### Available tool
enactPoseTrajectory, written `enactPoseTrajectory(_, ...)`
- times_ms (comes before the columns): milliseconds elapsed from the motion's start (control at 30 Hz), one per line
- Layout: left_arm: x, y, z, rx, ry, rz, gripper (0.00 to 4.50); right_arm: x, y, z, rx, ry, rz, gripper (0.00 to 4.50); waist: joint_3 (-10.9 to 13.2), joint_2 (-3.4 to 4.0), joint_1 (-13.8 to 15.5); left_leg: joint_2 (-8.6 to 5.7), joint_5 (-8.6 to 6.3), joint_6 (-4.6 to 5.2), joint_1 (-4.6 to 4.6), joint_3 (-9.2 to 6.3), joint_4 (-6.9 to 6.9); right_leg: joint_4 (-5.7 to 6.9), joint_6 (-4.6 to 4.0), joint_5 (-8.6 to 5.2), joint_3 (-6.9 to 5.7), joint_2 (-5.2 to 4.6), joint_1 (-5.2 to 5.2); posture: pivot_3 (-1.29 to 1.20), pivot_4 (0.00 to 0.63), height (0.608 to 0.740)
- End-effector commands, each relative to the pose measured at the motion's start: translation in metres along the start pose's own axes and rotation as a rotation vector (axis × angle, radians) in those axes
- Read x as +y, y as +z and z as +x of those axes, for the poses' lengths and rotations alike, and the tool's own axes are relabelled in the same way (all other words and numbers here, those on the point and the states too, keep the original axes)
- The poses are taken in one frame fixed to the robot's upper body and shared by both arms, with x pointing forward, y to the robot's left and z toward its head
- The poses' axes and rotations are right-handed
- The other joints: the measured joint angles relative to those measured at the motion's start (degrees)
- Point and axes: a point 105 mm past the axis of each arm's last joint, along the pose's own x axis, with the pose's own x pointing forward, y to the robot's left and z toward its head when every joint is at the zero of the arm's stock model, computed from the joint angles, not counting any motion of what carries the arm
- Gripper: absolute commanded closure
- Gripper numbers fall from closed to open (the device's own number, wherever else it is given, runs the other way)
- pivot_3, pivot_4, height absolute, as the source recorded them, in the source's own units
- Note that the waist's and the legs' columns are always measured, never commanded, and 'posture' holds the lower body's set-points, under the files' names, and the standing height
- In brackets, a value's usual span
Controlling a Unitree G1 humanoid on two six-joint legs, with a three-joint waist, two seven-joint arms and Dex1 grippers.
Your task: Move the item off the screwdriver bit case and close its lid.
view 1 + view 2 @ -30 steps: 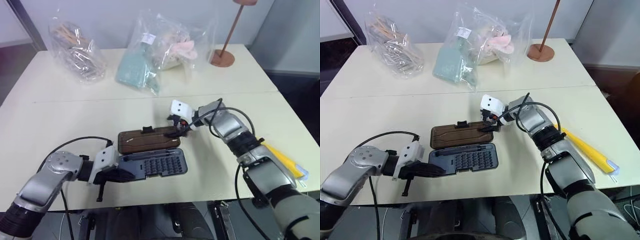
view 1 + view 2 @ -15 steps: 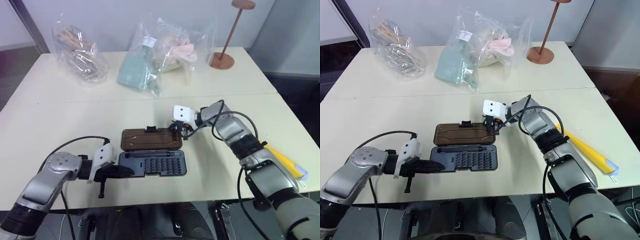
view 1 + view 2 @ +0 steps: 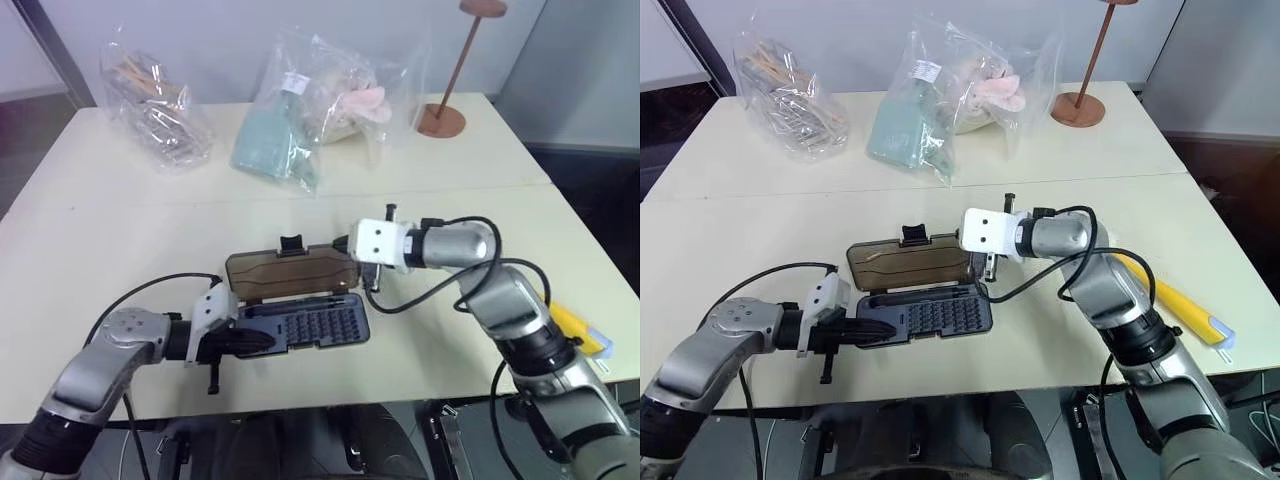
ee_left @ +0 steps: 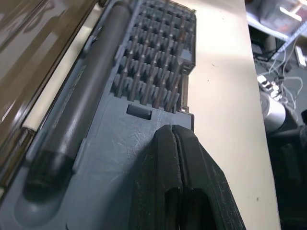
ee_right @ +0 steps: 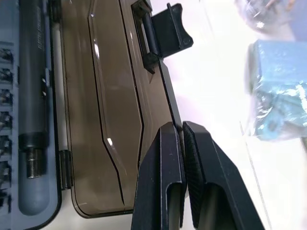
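Cream table (image 3: 120, 230): bit case (image 3: 305, 325) open, lid (image 3: 290, 272) part-raised. Right gripper (image 5: 181, 139) pinched shut on lid edge; left gripper (image 4: 172, 139) closed, empty, pressing grey base. Yellow brush (image 3: 1170, 300) far right.

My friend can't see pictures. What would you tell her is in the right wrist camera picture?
The right pincer, shut, pinches the edge of the brown lid of the open screwdriver bit case. A grey driver handle lies in the base.
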Motion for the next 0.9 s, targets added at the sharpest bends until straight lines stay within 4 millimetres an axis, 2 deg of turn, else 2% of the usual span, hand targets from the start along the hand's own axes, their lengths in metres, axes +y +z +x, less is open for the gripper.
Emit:
enactPoseTrajectory(33, -0.005, 0.035, -0.013, -0.090, -0.004, 0.011, 4.50, -0.004, 0.010, -0.007, -0.036, -0.036, -0.047, 4.36, 0.1, -0.08, 0.0, 0.00, 0.00, 0.00, -0.02, -0.01, 0.00, 0.00, -0.01, -0.01, 0.00, 0.00, -0.02, 0.00, 0.150, 0.737)
enactPoseTrajectory(167, -0.019, 0.071, -0.032, -0.196, -0.075, -0.021, 4.50, -0.004, 0.008, -0.007, -0.031, -0.037, -0.058, 4.36, 0.2, -0.16, 0.0, 0.01, 0.00, 0.00, -0.13, -0.01, 0.00, 0.00, -0.02, -0.02, -0.01, 0.00, -0.12, 0.00, 0.150, 0.737)
enactPoseTrajectory(233, -0.016, 0.094, -0.045, -0.291, -0.075, -0.049, 4.50, -0.005, 0.008, -0.007, -0.029, -0.041, -0.069, 4.36, 0.2, -0.16, 0.0, 0.01, 0.00, 0.00, -0.13, 0.00, 0.00, 0.00, -0.01, -0.03, -0.01, 0.00, -0.12, 0.00, 0.150, 0.737)
enactPoseTrajectory(300, 0.002, 0.117, -0.060, -0.421, -0.005, -0.097, 4.50, -0.005, 0.007, -0.007, -0.028, -0.043, -0.075, 4.36, 0.2, -0.23, 0.1, 0.00, 0.00, 0.00, -0.14, -0.03, 0.00, 0.00, 0.00, -0.03, -0.02, 0.00, -0.12, 0.00, 0.150, 0.737)
enactPoseTrajectory(367, 0.018, 0.129, -0.069, -0.495, 0.067, -0.130, 4.50, -0.005, 0.007, -0.007, -0.029, -0.044, -0.076, 4.36, 0.2, -0.24, 0.1, -0.01, 0.00, 0.00, -0.13, -0.08, 0.01, -0.01, 0.00, -0.03, -0.05, -0.01, -0.08, 0.00, 0.150, 0.737)
enactPoseTrajectory(400, 0.032, 0.132, -0.075, -0.528, 0.142, -0.140, 4.50, -0.005, 0.007, -0.007, -0.030, -0.045, -0.076, 4.36, 0.2, -0.24, 0.1, -0.02, 0.00, 0.00, -0.13, -0.08, 0.01, -0.01, 0.01, -0.03, -0.05, -0.01, -0.07, 0.00, 0.150, 0.737)
enactPoseTrajectory(467, 0.086, 0.123, -0.091, -0.527, 0.441, -0.156, 4.50, -0.003, 0.007, -0.007, -0.032, -0.044, -0.078, 4.36, 0.2, -0.24, 0.1, -0.03, 0.00, 0.00, -0.13, -0.07, 0.01, -0.02, 0.03, -0.03, -0.05, -0.01, -0.07, 0.00, 0.150, 0.737)
enactPoseTrajectory(500, 0.104, 0.113, -0.095, -0.495, 0.536, -0.166, 4.50, -0.002, 0.008, -0.007, -0.032, -0.043, -0.079, 4.36, 0.2, -0.24, 0.1, -0.04, 0.00, 0.00, -0.12, -0.08, 0.01, -0.02, 0.04, -0.03, -0.05, -0.01, -0.06, 0.00, 0.150, 0.737)
enactPoseTrajectory(600, 0.126, 0.089, -0.088, -0.384, 0.627, -0.137, 4.50, -0.001, 0.007, -0.008, -0.030, -0.041, -0.081, 4.36, 0.2, -0.24, -0.1, -0.05, 0.00, 0.00, -0.09, -0.06, -0.03, -0.02, 0.08, 0.01, -0.04, 0.02, -0.07, 0.00, 0.150, 0.737)
enactPoseTrajectory(700, 0.137, 0.066, -0.067, -0.253, 0.643, -0.046, 4.50, 0.001, 0.007, -0.008, -0.027, -0.037, -0.080, 4.36, 0.2, -0.24, 0.2, -0.05, 0.00, -0.01, -0.19, -0.06, -0.04, -0.06, 0.10, 0.02, -0.06, -0.01, -0.10, 0.00, 0.150, 0.737)
enactPoseTrajectory(900, 0.120, 0.046, -0.022, -0.148, 0.432, 0.053, 4.50, -0.001, 0.008, -0.011, -0.023, -0.048, -0.085, 4.36, 0.2, -0.25, 0.8, -0.05, 0.02, -0.04, -0.90, -0.10, 0.10, -0.10, 0.20, 0.10, -0.10, -0.04, -0.67, 0.00, 0.150, 0.737)
